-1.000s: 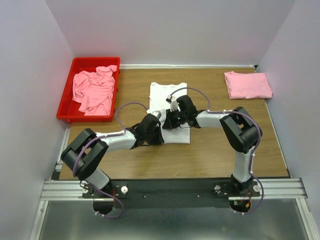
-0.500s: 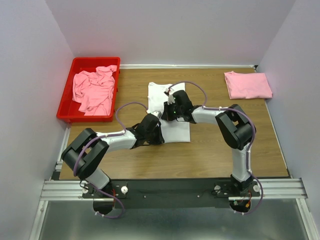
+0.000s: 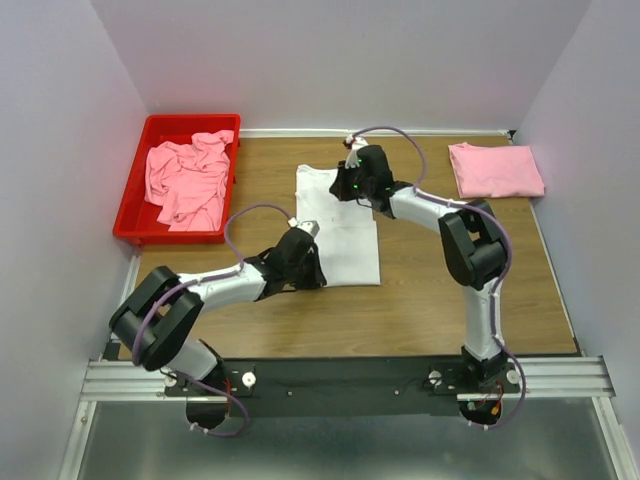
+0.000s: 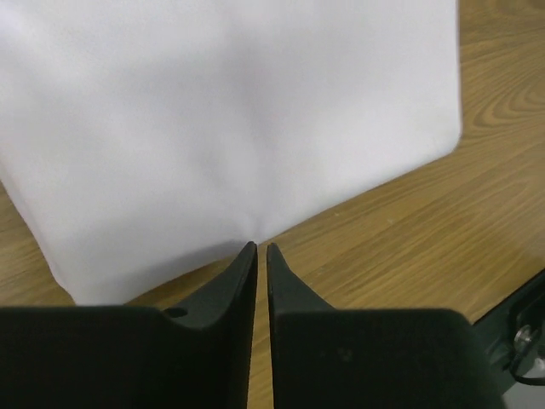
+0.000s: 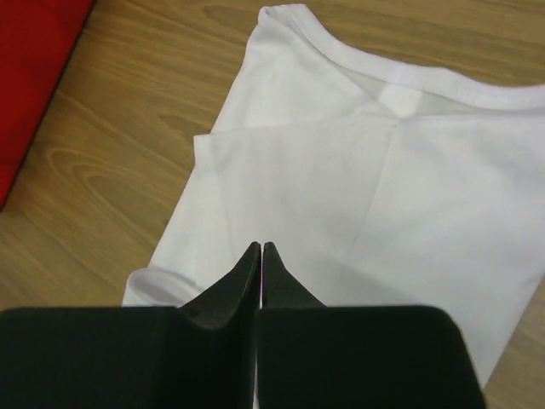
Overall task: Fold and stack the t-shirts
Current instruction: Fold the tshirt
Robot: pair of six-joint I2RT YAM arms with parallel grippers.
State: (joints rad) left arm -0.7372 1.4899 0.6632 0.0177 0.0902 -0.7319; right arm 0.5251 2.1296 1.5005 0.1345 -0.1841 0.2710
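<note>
White t-shirt (image 3: 340,225) lies flat on the table (image 3: 430,290) as a long strip with its sides folded in. The long axis runs hem to collar, roughly from one set of jaws to the other.

Left jaws: drawn together to a hairline slit, tips at the shirt's edge near the hem end. Cloth spreads ahead of them, with bare wood to either side. Cannot tell whether any fabric is pinched.

Right jaws: pressed shut, poised over the collar end. The neckband lies ahead of the tips and a tucked sleeve sits just to their left. No cloth is seen caught between them.

Folded pink t-shirt (image 3: 495,170) sits well off to the right of the right jaws. Loose pink t-shirts (image 3: 185,180) are in the red bin (image 3: 170,237), well off to the left of both.

Judgement: the next fold likely goes across the long axis, hem carried toward collar. Left jaws are nearer the hem. Right jaws are nearer the collar, placed to pin it.
</note>
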